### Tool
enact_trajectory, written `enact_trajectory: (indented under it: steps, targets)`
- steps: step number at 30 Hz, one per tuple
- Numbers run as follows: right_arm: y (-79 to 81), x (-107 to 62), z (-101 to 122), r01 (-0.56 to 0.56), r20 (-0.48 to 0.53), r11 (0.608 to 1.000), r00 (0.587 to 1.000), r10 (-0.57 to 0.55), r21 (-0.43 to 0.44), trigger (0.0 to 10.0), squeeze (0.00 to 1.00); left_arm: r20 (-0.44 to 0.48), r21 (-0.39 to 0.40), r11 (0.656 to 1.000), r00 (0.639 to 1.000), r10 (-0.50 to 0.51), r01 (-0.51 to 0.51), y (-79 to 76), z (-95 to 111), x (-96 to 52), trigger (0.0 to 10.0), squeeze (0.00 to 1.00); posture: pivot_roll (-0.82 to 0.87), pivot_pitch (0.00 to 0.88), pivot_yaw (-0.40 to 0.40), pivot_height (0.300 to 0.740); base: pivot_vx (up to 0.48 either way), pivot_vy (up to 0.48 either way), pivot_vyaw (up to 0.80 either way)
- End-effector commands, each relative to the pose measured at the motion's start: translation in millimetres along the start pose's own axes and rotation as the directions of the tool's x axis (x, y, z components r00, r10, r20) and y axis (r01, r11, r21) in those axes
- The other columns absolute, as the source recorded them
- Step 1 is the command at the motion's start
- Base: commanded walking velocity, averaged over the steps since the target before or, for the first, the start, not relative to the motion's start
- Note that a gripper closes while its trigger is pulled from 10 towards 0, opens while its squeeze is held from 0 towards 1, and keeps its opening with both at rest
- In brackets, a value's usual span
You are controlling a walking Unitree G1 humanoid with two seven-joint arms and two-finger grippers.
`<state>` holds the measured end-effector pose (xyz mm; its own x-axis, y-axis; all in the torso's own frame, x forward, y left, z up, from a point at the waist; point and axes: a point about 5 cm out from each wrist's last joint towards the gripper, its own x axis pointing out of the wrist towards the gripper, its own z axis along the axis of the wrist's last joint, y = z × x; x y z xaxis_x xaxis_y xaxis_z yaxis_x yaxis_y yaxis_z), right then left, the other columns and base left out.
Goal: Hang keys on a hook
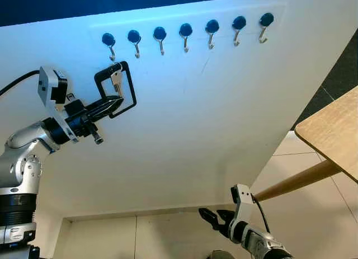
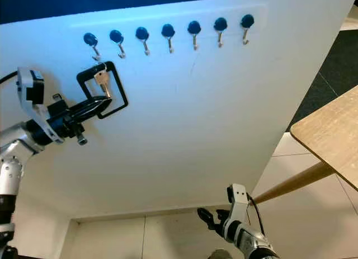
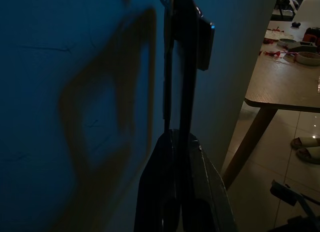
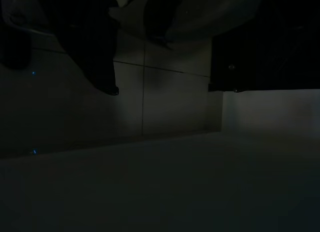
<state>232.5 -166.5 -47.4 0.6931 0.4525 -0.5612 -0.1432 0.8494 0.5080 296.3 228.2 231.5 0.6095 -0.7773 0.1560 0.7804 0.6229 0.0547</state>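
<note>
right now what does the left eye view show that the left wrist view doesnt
Left eye view alone: the row of seven blue-knobbed hooks on the white wall, the left arm reaching up toward the leftmost hook, and the right gripper low near the floor, fingers apart.

Left wrist view alone: the cluttered top of the wooden table, slippers on the tiled floor, and the key holder's shadow on the wall.

Both: the left gripper shut on the black key holder, the key hanging from it, held close to the wall.

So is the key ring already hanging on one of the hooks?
No, the left gripper holds the black key ring below the leftmost hook, not hung on it.
</note>
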Motion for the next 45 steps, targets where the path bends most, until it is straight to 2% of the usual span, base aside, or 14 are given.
enact_trajectory:
  steps: [1, 8, 12, 15, 19, 25, 30, 31, 35, 45]
  targets:
    - [1.2, 0.2, -6.0, 0.003, -0.013, 1.000, 1.000, -0.002, 0.016, 10.0, 0.00, -0.016, -0.022, 1.000, 1.000, -0.019, 0.018, -4.7, -7.2, 1.0, 10.0, 0.00, -0.09, 0.126, 0.098, 0.740, 0.000, 0.000, 0.00]
    - [1.5, 0.4, -6.3, 0.002, -0.012, 1.000, 1.000, -0.001, 0.017, 10.0, 0.00, -0.003, -0.011, 0.999, 1.000, -0.031, 0.031, -6.2, -4.3, 3.0, 10.0, 0.00, -0.09, 0.127, 0.100, 0.740, 0.000, 0.000, 0.00]
    - [1.7, 0.4, -6.3, 0.001, -0.011, 1.000, 1.000, 0.000, 0.020, 10.0, 0.00, 0.025, 0.007, 0.999, 0.999, -0.039, 0.039, -5.4, 3.3, -1.5, 10.0, 0.00, -0.09, 0.127, 0.100, 0.740, 0.000, 0.000, 0.00]
    - [1.4, 0.1, -6.9, 0.001, -0.014, 1.000, 1.000, -0.001, 0.021, 10.0, 0.00, 0.092, 0.040, 0.997, 0.993, -0.074, 0.071, -6.9, 19.7, -13.0, 10.0, 0.00, -0.09, 0.127, 0.100, 0.740, 0.000, 0.000, 0.00]
    - [1.7, 0.3, -7.1, -0.001, -0.015, 1.000, 1.000, 0.001, 0.021, 10.0, 0.00, 0.123, 0.066, 0.996, 0.990, -0.070, 0.062, -5.3, 30.2, -19.5, 10.0, 0.00, -0.09, 0.127, 0.100, 0.740, 0.000, 0.000, 0.00]
    - [2.8, 1.4, -5.4, -0.003, -0.011, 1.000, 1.000, 0.004, 0.020, 10.0, 0.00, 0.141, 0.083, 0.995, 0.988, -0.064, 0.053, -4.1, 34.6, -21.6, 10.0, 0.00, -0.08, 0.125, 0.098, 0.740, 0.000, 0.000, 0.00]
    - [2.8, 1.8, -3.6, -0.002, -0.005, 1.000, 1.000, 0.002, 0.019, 10.0, 0.00, 0.137, 0.050, 0.998, 0.989, -0.054, 0.047, -4.0, 31.7, -19.7, 10.0, 0.00, -0.08, 0.119, 0.099, 0.740, 0.000, 0.000, 0.00]
    - [2.5, 1.7, -3.1, 0.000, -0.003, 1.000, 1.000, 0.000, 0.018, 10.0, 0.00, 0.129, 0.020, 0.999, 0.991, -0.046, 0.044, -3.3, 27.3, -13.5, 10.0, 0.00, -0.08, 0.119, 0.099, 0.740, 0.000, 0.000, 0.00]
    - [1.7, 1.2, -2.5, 0.002, -0.001, 1.000, 1.000, -0.002, 0.018, 10.0, 0.00, 0.137, -0.012, 0.997, 0.988, -0.070, 0.072, -4.8, 24.2, -4.0, 10.0, 0.00, -0.09, 0.115, 0.102, 0.740, 0.000, 0.000, 0.00]
    - [2.1, 1.5, -3.3, 0.005, 0.001, 1.000, 1.000, -0.005, 0.022, 10.0, 0.00, 0.123, -0.055, 0.996, 0.990, -0.069, 0.076, -1.2, 17.7, 7.5, 10.0, 0.00, -0.09, 0.112, 0.110, 0.740, 0.000, 0.000, 0.00]
